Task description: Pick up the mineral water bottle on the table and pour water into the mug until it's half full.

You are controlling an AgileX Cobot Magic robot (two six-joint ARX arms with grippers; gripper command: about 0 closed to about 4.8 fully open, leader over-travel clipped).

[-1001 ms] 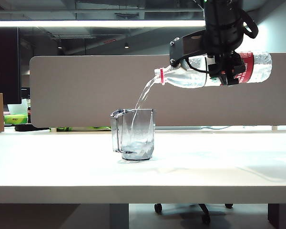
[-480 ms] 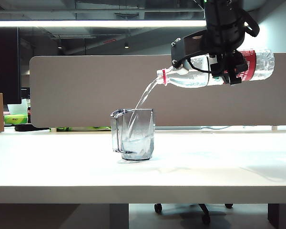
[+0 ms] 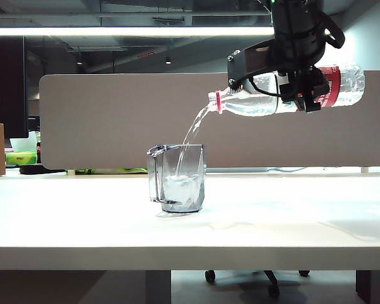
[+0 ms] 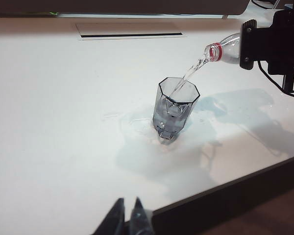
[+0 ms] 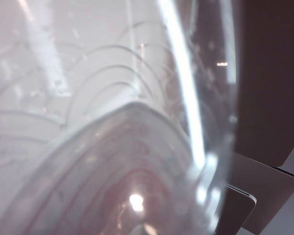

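Right gripper of mine is clamped around the middle of the mineral water bottle, holding it nearly level high above the table, mouth tipped slightly down toward the mug. Water arcs from the open neck into the mug, which stands upright on the table below and looks less than half full.

I judge the thin clear plastic to be light, soft and easily crushed, so a mid-body grip near the label suits it. The mug looks rigid and breakable. A wet patch spreads around its base.

Red neck ring and red label band show; no writing is legible.

My left gripper hangs near the table's front edge, fingertips nearly together, holding nothing.
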